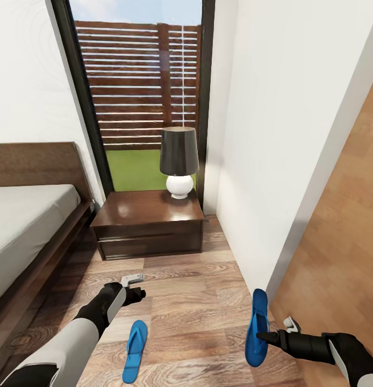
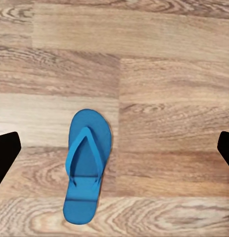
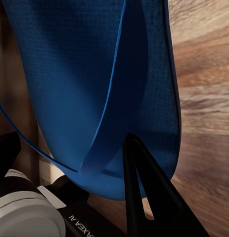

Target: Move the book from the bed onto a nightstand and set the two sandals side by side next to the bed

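The brown wood-plank floor point(image 1: 197, 290) carries most of what is here. One blue sandal point(image 1: 135, 351) lies flat on the planks, straps up, well apart from the second sandal point(image 1: 256, 328), which is held up off the floor by the right gripper rather than flat on the boards. At the far end of the floor, in front of the window, stands a dark-brown nightstand point(image 1: 149, 226) with a white-based, dark-shaded lamp point(image 1: 179, 161) on its top. Just beside it, the bed point(image 1: 30, 226) rests on the floor, its grey mattress smooth.
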You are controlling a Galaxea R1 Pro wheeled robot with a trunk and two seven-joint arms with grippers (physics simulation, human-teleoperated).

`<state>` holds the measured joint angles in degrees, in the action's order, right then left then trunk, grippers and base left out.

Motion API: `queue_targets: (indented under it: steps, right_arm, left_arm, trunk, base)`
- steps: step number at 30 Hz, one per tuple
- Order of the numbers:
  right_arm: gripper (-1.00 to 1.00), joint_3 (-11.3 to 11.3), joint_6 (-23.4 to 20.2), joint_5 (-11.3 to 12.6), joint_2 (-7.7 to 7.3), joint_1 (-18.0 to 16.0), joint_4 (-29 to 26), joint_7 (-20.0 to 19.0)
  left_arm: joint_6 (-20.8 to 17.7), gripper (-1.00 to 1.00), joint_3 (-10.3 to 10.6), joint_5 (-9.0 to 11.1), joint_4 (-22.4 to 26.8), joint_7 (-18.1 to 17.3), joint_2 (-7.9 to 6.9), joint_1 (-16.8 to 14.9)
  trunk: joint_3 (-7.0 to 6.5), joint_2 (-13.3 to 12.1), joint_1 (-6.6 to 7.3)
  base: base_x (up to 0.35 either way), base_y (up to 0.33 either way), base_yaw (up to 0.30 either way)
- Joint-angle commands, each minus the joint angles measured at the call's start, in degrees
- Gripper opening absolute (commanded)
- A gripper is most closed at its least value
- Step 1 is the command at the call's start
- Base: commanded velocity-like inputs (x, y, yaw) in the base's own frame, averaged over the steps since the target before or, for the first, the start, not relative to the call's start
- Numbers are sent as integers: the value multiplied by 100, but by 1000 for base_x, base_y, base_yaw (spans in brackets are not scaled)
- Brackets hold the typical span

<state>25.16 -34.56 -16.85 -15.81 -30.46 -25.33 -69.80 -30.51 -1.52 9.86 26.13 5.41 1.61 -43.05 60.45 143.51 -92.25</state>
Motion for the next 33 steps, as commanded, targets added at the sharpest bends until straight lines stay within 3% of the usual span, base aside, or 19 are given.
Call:
queue_targets:
  steps: [1, 7, 14, 18, 20, 22, 23, 24, 30, 31, 33]
  right_arm:
    - [-100, 50, -69, -52, 6, -6, -4, -60]
    - [-100, 44, -67, -55, 8, -6, -4, -56]
    - [-100, 50, -70, -55, 1, -8, -25, -52]
    - [-100, 52, -125, -49, 6, -11, -409, -48]
    - [-100, 51, -346, -47, 7, -12, -700, -50]
    - [-100, 50, -823, -47, 7, -12, -1089, -51]
    - [-100, 45, -1348, -42, 8, -15, -1533, -61]
    - [-100, 44, -1467, -39, 8, -15, -1674, -67]
    - [-100, 35, -1673, -2, 8, -20, -2119, -93]
    - [-100, -21, -1680, 5, 8, -20, -2157, -171]
    - [-100, -360, -1684, 7, 8, -21, -2192, -511]
  left_arm:
    - [-27, 100, -15, 61, 8, 42, 3, -1]
    - [-25, 100, -15, 60, 1, 43, -3, 4]
    - [-17, 100, -11, 67, -12, 31, 12, 24]
    - [-19, 100, -19, 68, 2, 37, 14, 25]
    - [-23, 100, -16, 69, 7, 32, 21, 25]
    - [-20, 100, -10, 69, 7, 22, 27, 25]
    - [-18, 100, -7, 69, 7, 16, 30, 25]
    - [-17, 100, -7, 69, 7, 15, 31, 25]
    - [-16, 100, -6, 73, 3, 17, 39, 25]
    - [-12, 100, -6, 75, 1, 15, 45, 25]
    - [-9, 100, -6, 77, -6, 12, 79, 27]
  trunk:
    - [5, 2, 1]
    - [5, 2, 1]
    - [5, 2, 1]
    - [5, 2, 1]
    - [5, 2, 1]
    - [5, 2, 1]
    - [5, 2, 1]
    - [5, 2, 1]
    - [5, 2, 1]
    - [5, 2, 1]
    - [5, 2, 1]
  base:
    - [0, 0, 148]
    - [0, 0, 220]
    - [0, 0, 34]
    - [0, 0, 1]
    - [0, 0, 0]
    - [0, 0, 0]
    - [0, 0, 0]
    - [0, 0, 0]
    - [0, 0, 0]
    - [0, 0, 0]
    - [0, 0, 0]
